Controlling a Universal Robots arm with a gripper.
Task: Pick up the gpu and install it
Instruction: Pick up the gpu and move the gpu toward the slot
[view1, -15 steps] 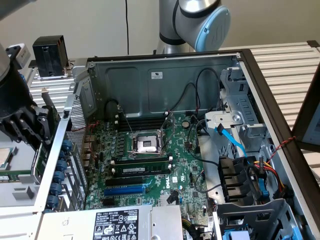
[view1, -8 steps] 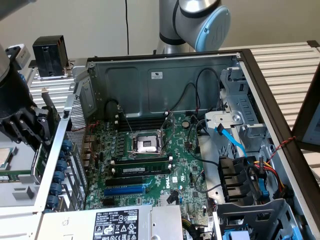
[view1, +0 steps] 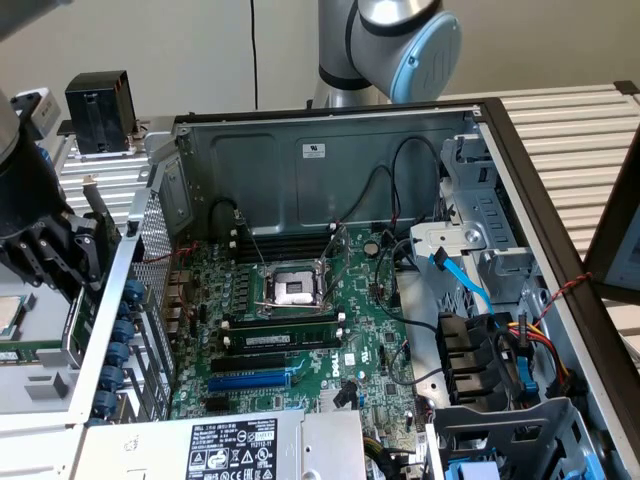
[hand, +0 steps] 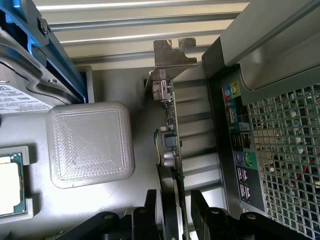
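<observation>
So, in the exterior view the gripper (view1: 68, 268) is seen at that view's left, outside the open PC case (view1: 330, 150), just beside its perforated rear wall. Inside, the motherboard (view1: 300, 340) is laid flat, with the CPU socket (view1: 296, 288) and two memory sticks (view1: 280, 332) seen on it.

In the wrist view the gpu (hand: 175, 145) is seen edge-on, standing between the two open black fingers (hand: 202, 215), with its metal bracket (hand: 172, 52) pointed away from them. It stands right beside the rear I/O panel (hand: 239, 150), outside the case and not seated in the motherboard. A grey printed block (hand: 90, 145) and a CPU (hand: 7, 185) are seen on the card's other side.
</observation>
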